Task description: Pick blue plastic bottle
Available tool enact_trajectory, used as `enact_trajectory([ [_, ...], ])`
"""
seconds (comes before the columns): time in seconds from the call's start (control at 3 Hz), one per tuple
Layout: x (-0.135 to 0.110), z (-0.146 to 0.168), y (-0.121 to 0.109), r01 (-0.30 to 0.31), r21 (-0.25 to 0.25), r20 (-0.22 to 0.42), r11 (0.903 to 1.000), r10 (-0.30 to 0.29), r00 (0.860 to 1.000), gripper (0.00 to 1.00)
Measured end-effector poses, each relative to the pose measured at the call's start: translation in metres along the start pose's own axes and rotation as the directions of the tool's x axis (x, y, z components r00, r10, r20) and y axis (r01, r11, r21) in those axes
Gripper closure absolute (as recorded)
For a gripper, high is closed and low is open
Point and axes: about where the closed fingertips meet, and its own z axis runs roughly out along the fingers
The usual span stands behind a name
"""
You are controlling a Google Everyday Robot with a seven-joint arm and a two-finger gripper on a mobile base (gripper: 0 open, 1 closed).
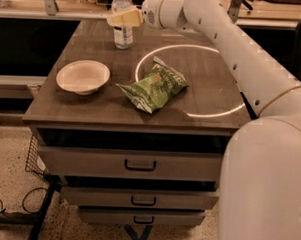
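Observation:
The blue plastic bottle (pixel 123 37), clear with a white cap and a pale label, stands upright at the far left of the wooden table top (pixel 105 115). My gripper (pixel 121 19) reaches in from the right at the end of the white arm (pixel 229 40). It sits at the bottle's middle and covers part of the label. The bottle's cap shows above the gripper and its base shows below.
A white bowl (pixel 83 76) sits at the table's left. A green chip bag (pixel 154 85) lies in the middle, on a white ring of light. Drawers (pixel 138 164) are below the top. A counter (pixel 55 10) runs behind the table. A wire basket (pixel 36 157) and cables are on the floor at left.

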Motion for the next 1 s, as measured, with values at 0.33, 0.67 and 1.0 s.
enact_trajectory([
  [0.33, 0.005, 0.014, -0.014, -0.020, 0.000, 0.005, 0.9998, 0.020, 1.000, 0.00],
  [0.67, 0.013, 0.027, -0.022, -0.046, -0.012, 0.024, 0.9989, 0.046, 0.999, 0.00],
  [1.0, 0.019, 0.041, -0.025, -0.062, -0.023, 0.040, 0.9978, 0.063, 0.997, 0.00],
])
